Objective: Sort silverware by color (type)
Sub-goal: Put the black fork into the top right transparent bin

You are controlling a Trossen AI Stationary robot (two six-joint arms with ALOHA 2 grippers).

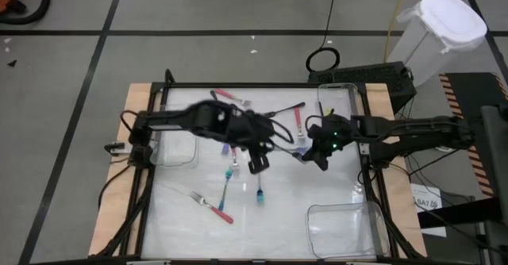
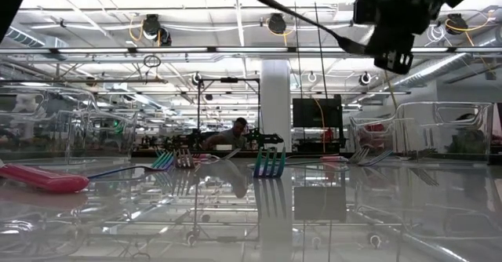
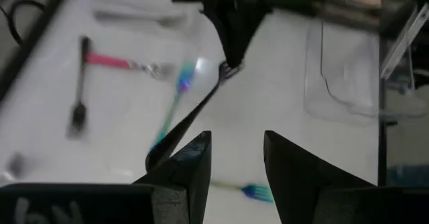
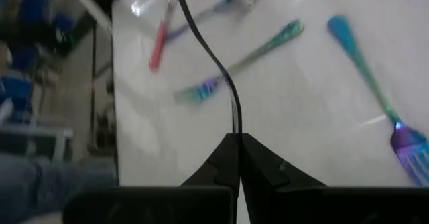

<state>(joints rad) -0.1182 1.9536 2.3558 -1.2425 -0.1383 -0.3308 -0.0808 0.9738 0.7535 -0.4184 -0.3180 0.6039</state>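
High view: overhead, straight down, whole bench (image 1: 182, 217). Low view: bench-level, facing room. Wrist views: close, downward, sharing black fork (image 3: 194, 113).

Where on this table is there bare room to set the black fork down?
Free: the near strip between the pink fork and the near-right bin. Crowded: the middle, under both hands, where teal forks lie, and the far edge's forks.
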